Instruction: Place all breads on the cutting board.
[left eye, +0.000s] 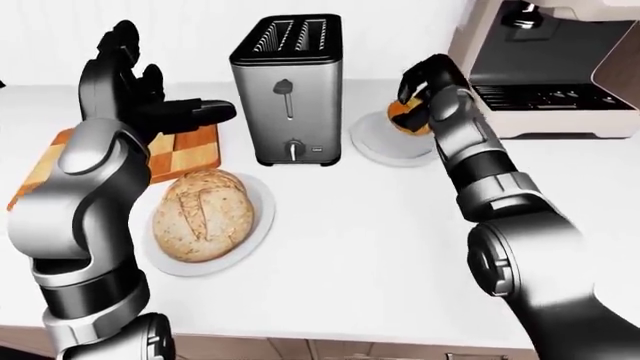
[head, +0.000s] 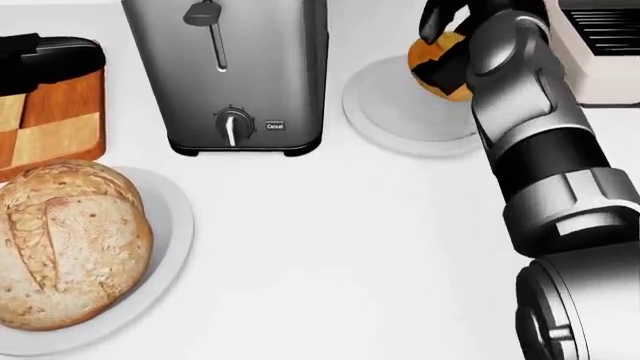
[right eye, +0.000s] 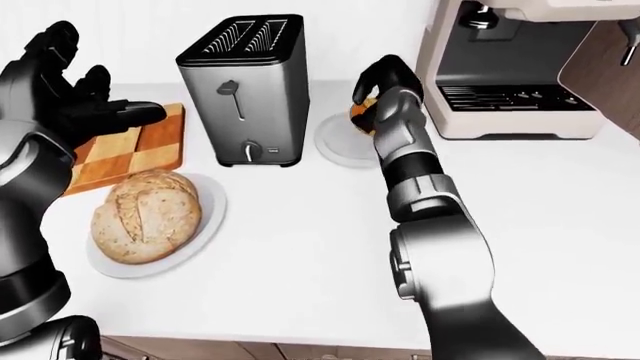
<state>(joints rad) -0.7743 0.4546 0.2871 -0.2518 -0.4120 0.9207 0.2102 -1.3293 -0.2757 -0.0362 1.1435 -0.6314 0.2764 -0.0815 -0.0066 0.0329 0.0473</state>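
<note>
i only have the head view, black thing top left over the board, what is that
Observer: That is the robot's left hand, raised over the brown checkered wooden cutting board, fingers spread and holding nothing.
Operator: whats the pale box at my top right edge
Observer: A beige espresso machine with a dark slotted drip tray, standing to the right of the small white plate.
Operator: is the roll off that plate
Observer: In the left-eye view the right hand grips the small golden bread roll above the plate's far rim, apparently lifted.
Operator: anything in the toaster
Observer: The silver two-slot toaster shows both top slots dark, nothing sticking out.
</note>
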